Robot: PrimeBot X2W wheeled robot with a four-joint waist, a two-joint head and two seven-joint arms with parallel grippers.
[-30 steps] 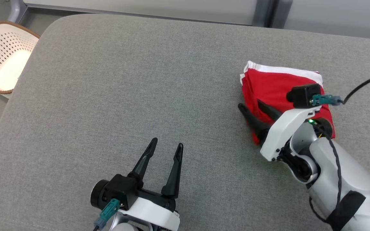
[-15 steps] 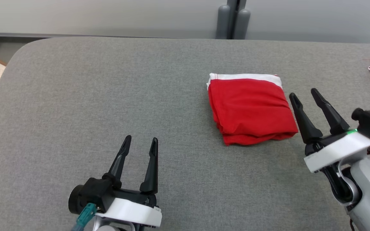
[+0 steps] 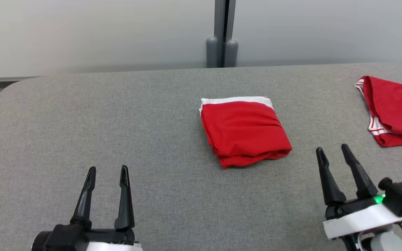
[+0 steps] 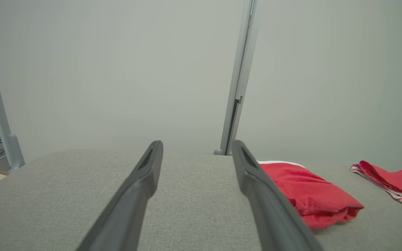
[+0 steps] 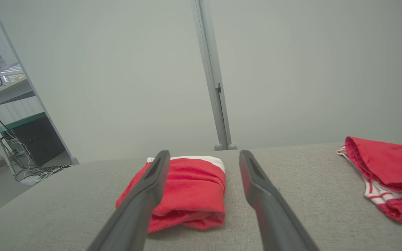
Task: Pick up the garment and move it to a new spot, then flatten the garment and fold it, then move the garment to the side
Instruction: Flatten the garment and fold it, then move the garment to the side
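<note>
Since a second ago the right gripper [image 3: 332, 149] has come off the folded red garment [image 3: 244, 134]. Its fingers were then against the cloth's near left edge; now they stand clear of it at the lower right of the head view, with bare grey padded surface [image 3: 117, 122] between. That whole view has shifted too, so the camera has turned.

Both of the right gripper's dark fingers [image 3: 328, 184] are spread, with nothing between them and nothing touched. They point up the frame, leaning slightly left. The left gripper [image 3: 108, 168] sits at the lower left of the frame, its fingers likewise spread and empty, pointing almost straight up the frame.

The folded garment lies on the padded surface just right of the frame's middle, a rough square with a white band [image 3: 236, 100] along its far edge. In the right wrist view it shows beyond the left-hand finger. A second red garment [image 3: 394, 116] lies at the right edge, well apart.
</note>
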